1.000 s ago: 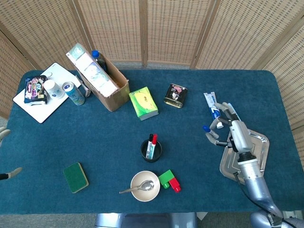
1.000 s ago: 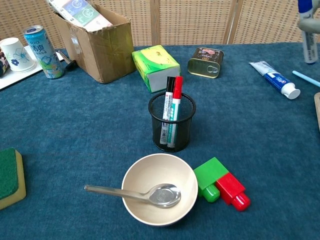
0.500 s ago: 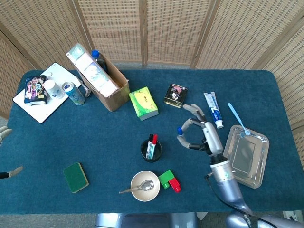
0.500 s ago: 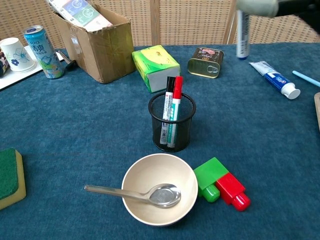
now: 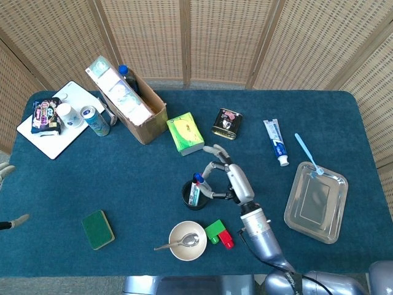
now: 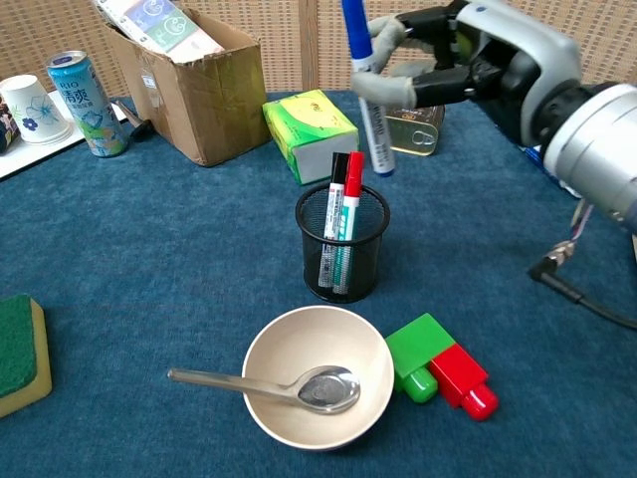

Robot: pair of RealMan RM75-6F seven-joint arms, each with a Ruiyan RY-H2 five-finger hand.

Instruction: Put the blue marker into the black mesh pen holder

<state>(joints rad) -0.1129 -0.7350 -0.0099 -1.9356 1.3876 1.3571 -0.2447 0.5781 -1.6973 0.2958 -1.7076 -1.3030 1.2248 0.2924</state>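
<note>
My right hand (image 5: 226,178) (image 6: 448,65) pinches the blue marker (image 6: 365,95) (image 5: 198,180) upright, cap up. The marker hangs just above the rim of the black mesh pen holder (image 6: 342,244) (image 5: 194,194), slightly toward its right side. The holder stands at the table's middle with a black marker and a red marker (image 6: 348,214) in it. Of my left hand (image 5: 7,196) only fingertips show at the left edge of the head view, spread and holding nothing.
A cream bowl with a spoon (image 6: 317,388) sits in front of the holder, green and red blocks (image 6: 443,370) to its right. Behind are a green tissue box (image 6: 309,129), a tin (image 6: 408,121), a cardboard box (image 6: 184,75). A metal tray (image 5: 316,201), a toothpaste tube (image 5: 275,141) lie right.
My right hand has carried the blue marker leftward from near the tray and toothpaste to a spot over the pen holder. The left hand has not moved.
</note>
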